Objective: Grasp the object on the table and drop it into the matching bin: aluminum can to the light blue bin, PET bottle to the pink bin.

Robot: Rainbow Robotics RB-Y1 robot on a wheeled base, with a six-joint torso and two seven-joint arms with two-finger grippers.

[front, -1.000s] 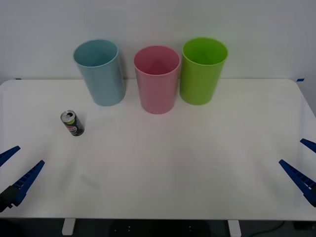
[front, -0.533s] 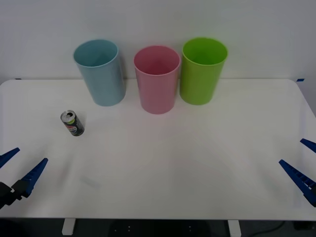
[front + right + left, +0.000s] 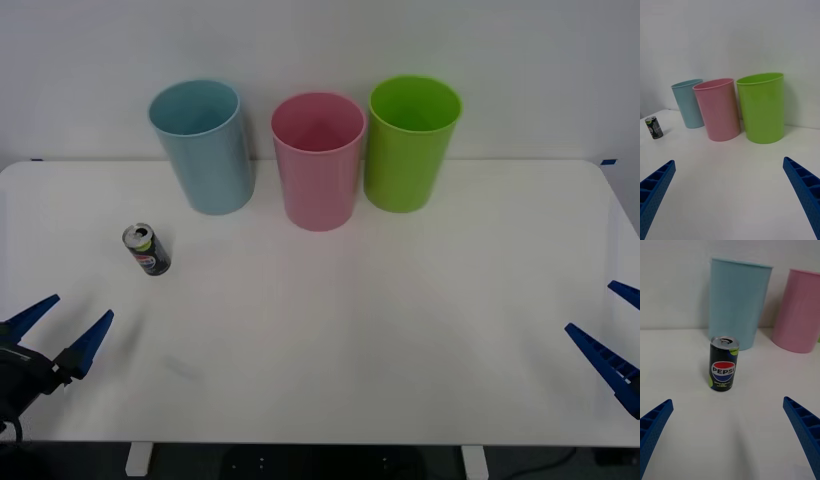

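A small dark aluminum can (image 3: 146, 249) with a silver top stands upright on the white table (image 3: 350, 320), left of centre; it also appears as the can (image 3: 724, 363) and the can (image 3: 653, 127). Behind it at the back stand the light blue bin (image 3: 203, 146) and, to its right, the pink bin (image 3: 318, 160). My left gripper (image 3: 58, 328) is open near the front left corner, short of the can and facing it. My right gripper (image 3: 612, 333) hangs open at the table's right edge, far from the can.
A green bin (image 3: 408, 142) stands right of the pink one, all three in a row along the back by the wall. Open tabletop stretches across the middle and right. In the left wrist view the light blue bin (image 3: 738, 302) rises just behind the can.
My left gripper has moved forward and slightly right over the table toward the can. The can, the bins and the right gripper have stayed put.
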